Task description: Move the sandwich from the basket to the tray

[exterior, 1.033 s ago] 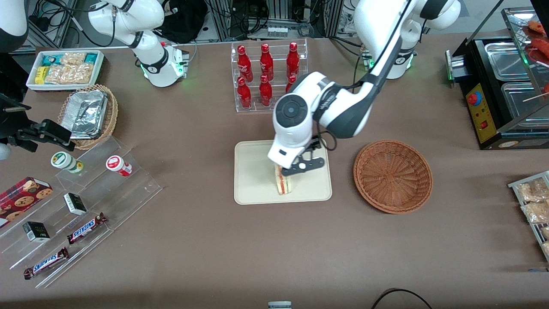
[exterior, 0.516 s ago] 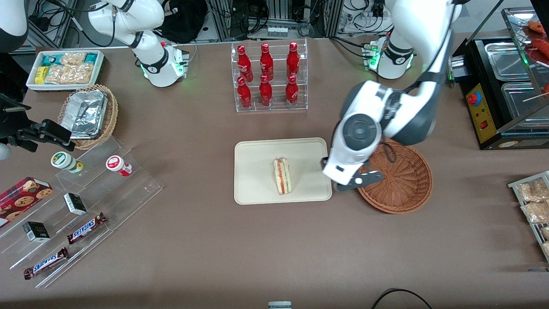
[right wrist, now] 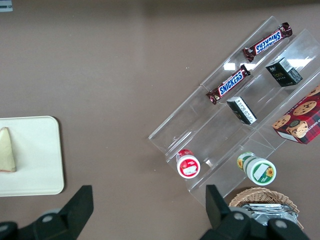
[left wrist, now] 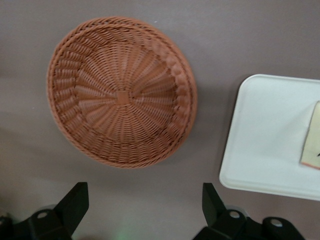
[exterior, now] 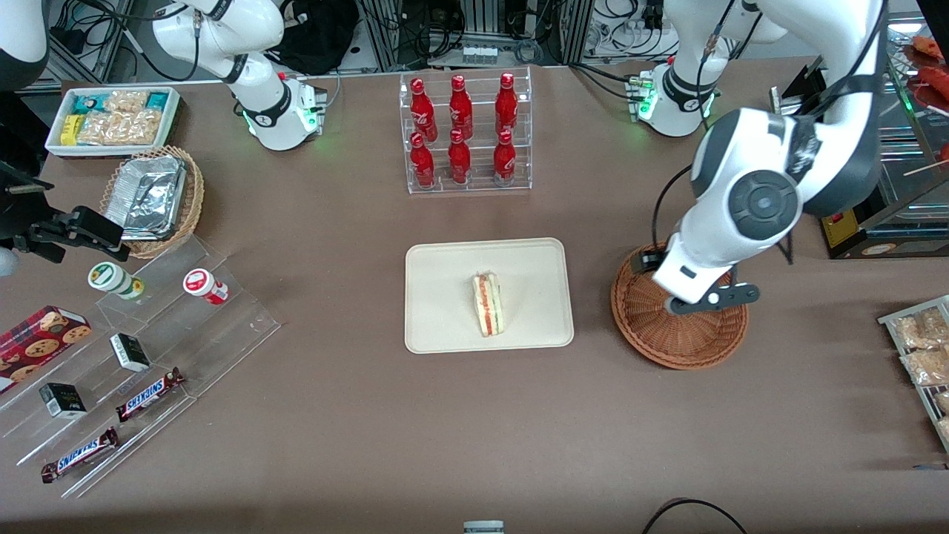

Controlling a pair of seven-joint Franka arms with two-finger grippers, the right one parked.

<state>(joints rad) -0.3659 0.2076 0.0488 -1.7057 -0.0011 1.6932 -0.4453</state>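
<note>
**One sandwich on the tray, gripper bare above the basket**

One triangular pale-bread sandwich (exterior: 488,304) with red, orange and green filling lies on the single flat cream rectangular tray (exterior: 445,326). The left gripper (left wrist: 145,210) hangs over one round reddish-brown wicker basket (exterior: 678,348), fingers (left wrist: 75,202) spread wide, holding nothing.

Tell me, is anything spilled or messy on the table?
Nothing stands out. The sandwich rests whole on the tray, the basket sits upright and empty, and the open gripper hangs above the basket.
</note>
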